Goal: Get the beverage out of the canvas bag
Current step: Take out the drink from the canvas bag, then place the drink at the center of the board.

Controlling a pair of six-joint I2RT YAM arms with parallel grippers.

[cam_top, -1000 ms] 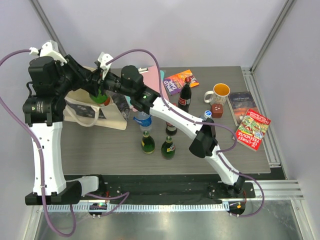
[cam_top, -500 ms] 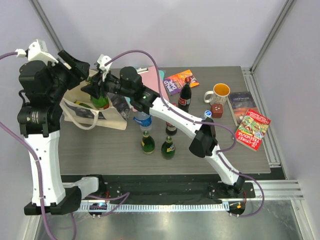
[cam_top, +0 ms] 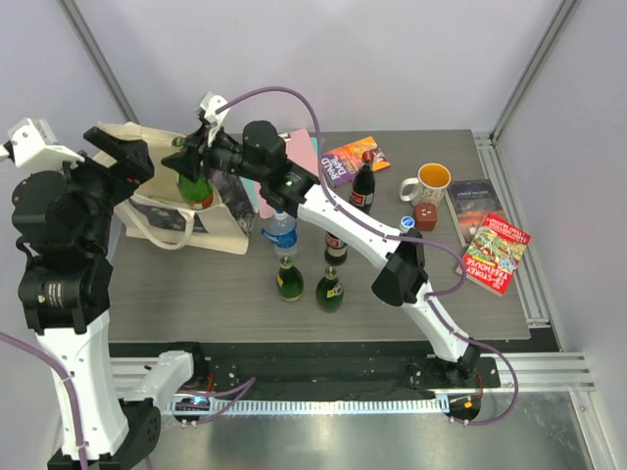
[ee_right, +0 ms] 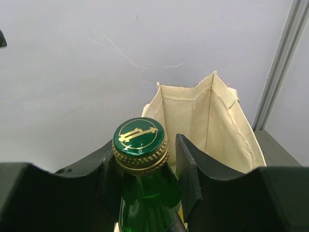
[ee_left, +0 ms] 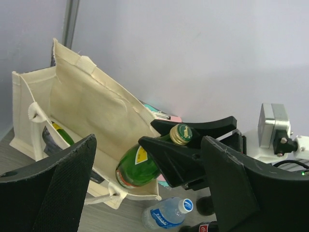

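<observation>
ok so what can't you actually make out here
Green bottle, lower body: right wrist view, cut off by the bottom edge and the right end effector.
Canvas bag floor: left wrist view, partly behind the left end effector.
Label text: left wrist view, too small.

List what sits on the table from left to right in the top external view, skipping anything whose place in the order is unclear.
From the left: canvas bag → plastic water bottle → cola bottle → mug → red paperback.
</observation>
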